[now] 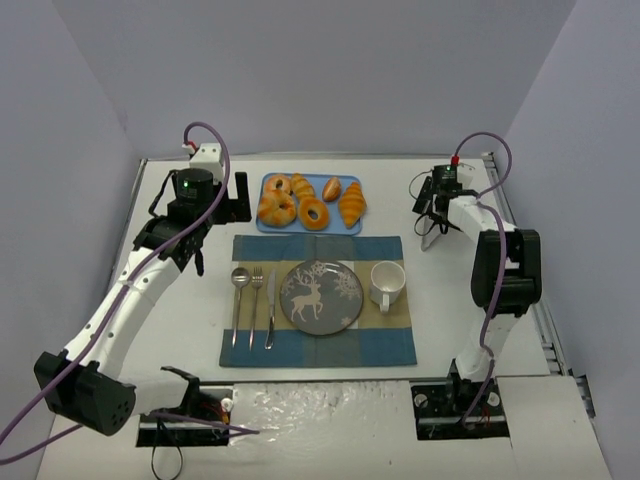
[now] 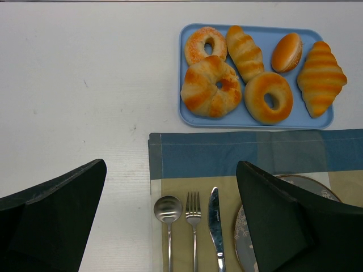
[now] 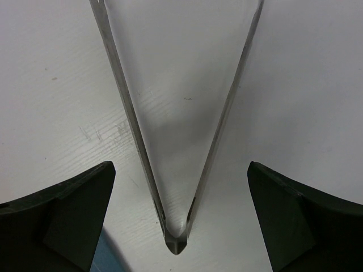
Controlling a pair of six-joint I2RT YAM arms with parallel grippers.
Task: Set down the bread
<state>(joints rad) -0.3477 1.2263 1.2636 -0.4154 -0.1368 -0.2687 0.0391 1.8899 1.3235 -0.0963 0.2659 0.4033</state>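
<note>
Tongs (image 3: 176, 243) lie on the bench (image 3: 312, 85) inside the wide-open, empty right gripper (image 3: 180, 164), so picking up the tool looks like the step in hand. Bread (image 2: 210, 86) sits on the blue tray (image 2: 187, 118); the left gripper (image 2: 171, 164) hovers nearby, open and empty. Next move: descend and close on the tongs.

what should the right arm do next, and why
Probably lower the right gripper and close it on the shiny metal V-shaped tongs: its open fingers straddle their hinged end, nothing is held, and the golden breads sit untouched on the light blue tray.
</note>
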